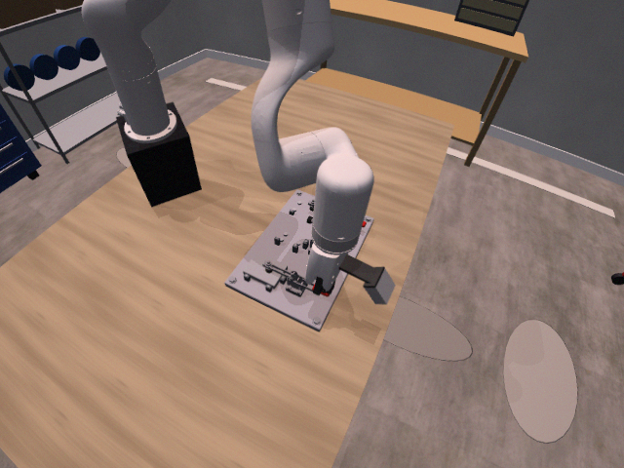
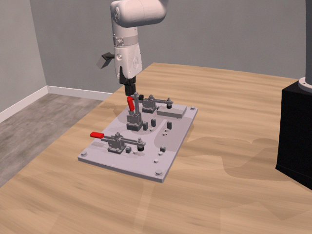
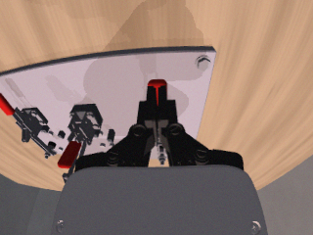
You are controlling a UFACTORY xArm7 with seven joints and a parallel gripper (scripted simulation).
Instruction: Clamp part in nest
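The grey part (image 2: pixel 171 111) lies in the far nest of the fixture plate (image 2: pixel 142 139). That nest's clamp (image 2: pixel 150 102) has its bar down, with the black tip (image 2: pixel 169 106) on the part. My gripper (image 2: pixel 130 91) is shut and empty, pointing down just above this clamp's handle end. In the wrist view the red handle (image 3: pixel 156 89) lies just beyond my closed fingertips (image 3: pixel 156 133). It also shows red under the gripper in the top view (image 1: pixel 317 288). I cannot tell whether the fingers touch the handle.
The middle clamp (image 2: pixel 133 121) stands open with its red handle (image 2: pixel 130 103) raised, close beside my fingers. The near clamp (image 2: pixel 117 145) lies shut on an empty nest, red handle (image 2: pixel 97 135) level. The arm's black base (image 2: pixel 294 136) stands at the right.
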